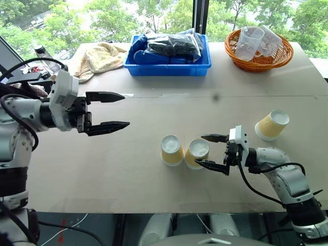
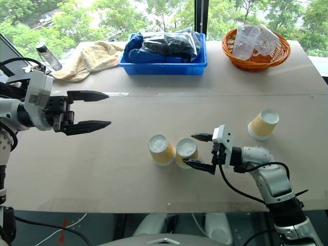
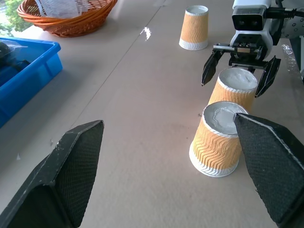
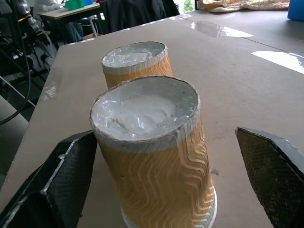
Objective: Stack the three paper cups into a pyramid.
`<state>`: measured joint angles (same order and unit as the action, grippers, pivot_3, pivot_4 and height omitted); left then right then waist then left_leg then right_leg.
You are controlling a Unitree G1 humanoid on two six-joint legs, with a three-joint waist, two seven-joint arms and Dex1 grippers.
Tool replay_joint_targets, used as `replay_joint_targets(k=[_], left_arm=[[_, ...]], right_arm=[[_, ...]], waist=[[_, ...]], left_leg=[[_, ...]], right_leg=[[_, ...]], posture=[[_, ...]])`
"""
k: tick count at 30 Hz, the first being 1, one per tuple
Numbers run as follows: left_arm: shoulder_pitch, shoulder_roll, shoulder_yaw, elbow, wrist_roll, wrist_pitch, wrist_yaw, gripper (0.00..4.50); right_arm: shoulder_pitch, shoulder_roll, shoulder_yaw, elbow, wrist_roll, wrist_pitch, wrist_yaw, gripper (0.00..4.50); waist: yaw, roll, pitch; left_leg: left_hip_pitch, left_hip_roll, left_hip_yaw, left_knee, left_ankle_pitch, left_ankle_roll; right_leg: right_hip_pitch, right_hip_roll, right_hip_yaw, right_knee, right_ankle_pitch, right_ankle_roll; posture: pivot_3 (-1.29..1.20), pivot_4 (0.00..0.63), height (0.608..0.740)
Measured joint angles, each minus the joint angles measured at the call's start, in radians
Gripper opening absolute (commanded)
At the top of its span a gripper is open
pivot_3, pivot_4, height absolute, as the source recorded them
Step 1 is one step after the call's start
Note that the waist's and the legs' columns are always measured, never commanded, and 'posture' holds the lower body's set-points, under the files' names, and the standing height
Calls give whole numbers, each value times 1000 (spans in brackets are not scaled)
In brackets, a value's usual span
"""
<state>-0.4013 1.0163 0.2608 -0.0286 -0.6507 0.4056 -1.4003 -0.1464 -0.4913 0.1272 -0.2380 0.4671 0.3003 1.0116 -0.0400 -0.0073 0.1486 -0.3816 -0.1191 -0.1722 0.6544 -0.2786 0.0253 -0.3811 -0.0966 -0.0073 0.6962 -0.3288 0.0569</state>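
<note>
Two of the paper cups stand upside down side by side in the middle of the table, the left one and the right one. The third cup stands upside down, apart, at the right. My right gripper is open and low over the table, its fingers reaching around the right cup of the pair; no pad presses on it. My left gripper hangs open and empty above the table's left side, pointing toward the cups.
A blue bin with dark bags stands at the back centre. An orange basket holding clear plastic cups is at the back right. A crumpled towel and a small bottle lie at the back left.
</note>
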Motion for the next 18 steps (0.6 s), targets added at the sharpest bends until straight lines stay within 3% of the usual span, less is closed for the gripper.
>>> replay_joint_targets(k=[13, 18], left_arm=[[-97, -69, -61, -70, -38, 55, 19, 4500], [-157, -104, -96, -86, -52, 81, 23, 4500]], right_arm=[[205, 10, -394, -202, 145, -46, -203, 4415], [209, 22, -478, -154, 34, -102, -357, 4415]], waist=[[2, 0, 0], [2, 0, 0]], left_leg=[[1, 0, 0, 1, 0, 0], [1, 0, 0, 1, 0, 0]], right_leg=[[2, 0, 0, 0, 0, 0], [2, 0, 0, 1, 0, 0]], posture=[[0, 150, 740], [0, 150, 740]])
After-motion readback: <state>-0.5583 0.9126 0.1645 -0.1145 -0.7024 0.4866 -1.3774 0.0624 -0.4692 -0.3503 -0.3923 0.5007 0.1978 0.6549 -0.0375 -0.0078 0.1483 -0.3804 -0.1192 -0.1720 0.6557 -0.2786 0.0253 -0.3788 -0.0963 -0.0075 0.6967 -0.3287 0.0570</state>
